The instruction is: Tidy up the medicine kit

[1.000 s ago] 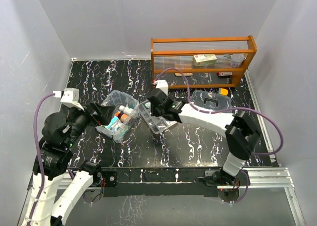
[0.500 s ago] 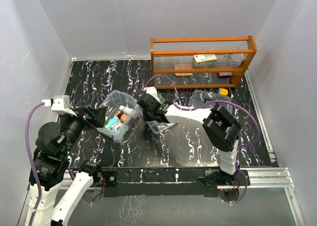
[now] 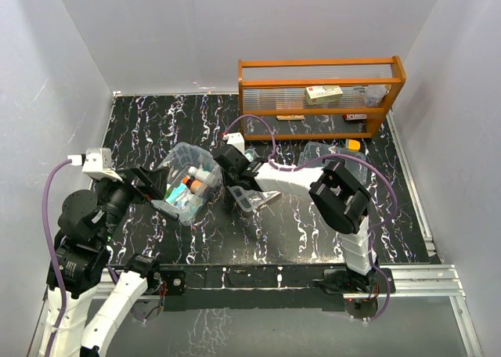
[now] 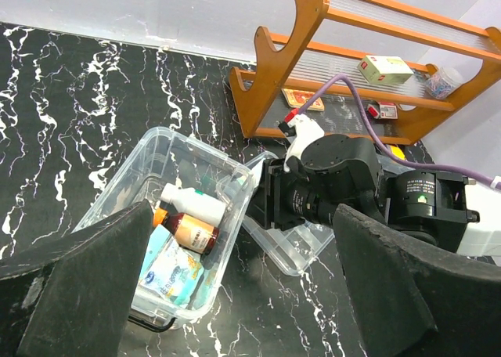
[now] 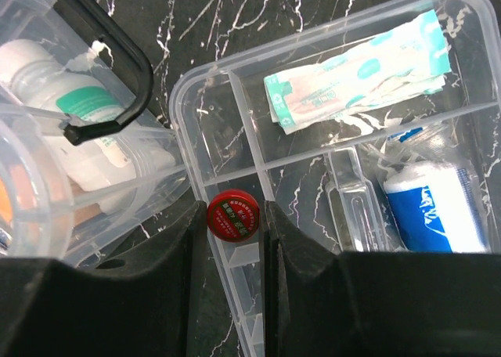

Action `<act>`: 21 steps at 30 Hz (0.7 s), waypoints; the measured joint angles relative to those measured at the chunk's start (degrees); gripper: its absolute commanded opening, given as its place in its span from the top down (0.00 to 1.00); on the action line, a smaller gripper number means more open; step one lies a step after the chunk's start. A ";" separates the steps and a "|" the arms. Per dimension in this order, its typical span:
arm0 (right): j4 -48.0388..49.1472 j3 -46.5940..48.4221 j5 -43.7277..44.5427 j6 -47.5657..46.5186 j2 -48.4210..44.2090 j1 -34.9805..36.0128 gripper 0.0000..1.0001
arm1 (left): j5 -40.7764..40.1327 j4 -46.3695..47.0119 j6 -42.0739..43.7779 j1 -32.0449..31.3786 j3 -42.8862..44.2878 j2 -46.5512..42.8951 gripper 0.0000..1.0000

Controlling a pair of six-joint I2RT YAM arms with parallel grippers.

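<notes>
Right wrist: right gripper (image 5: 232, 218) pinches red tin (image 5: 232, 214); insert tray (image 5: 235, 138) cropped.

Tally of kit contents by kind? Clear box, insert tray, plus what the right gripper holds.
Bottles: 2 (white bottle, brown bottle, in the clear box)
Packets: 2 (blue packet in the box, teal-printed packet in the insert tray)
Wrapped items: 1 (blue-and-white wrapped item, tray)
Tins: 1 (red round tin in the right gripper)
Cases: 1 (small clear plastic case, tray)
Total: 7
</notes>
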 measured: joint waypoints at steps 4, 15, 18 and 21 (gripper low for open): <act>0.48 0.15 0.15 -0.22 0.22 0.00 0.80 | 0.55 0.02 0.09 0.00 0.00 0.00 0.01; 0.44 0.15 0.13 -0.42 0.28 0.00 0.68 | 1.99 1.31 1.38 0.00 0.46 1.14 0.01; 0.44 0.13 -0.09 -0.48 0.28 0.00 0.63 | 2.08 1.64 1.53 -0.02 0.57 1.70 0.01; 0.46 0.13 -0.33 -0.55 0.26 0.00 0.58 | 2.25 1.68 1.53 0.00 0.61 1.66 0.01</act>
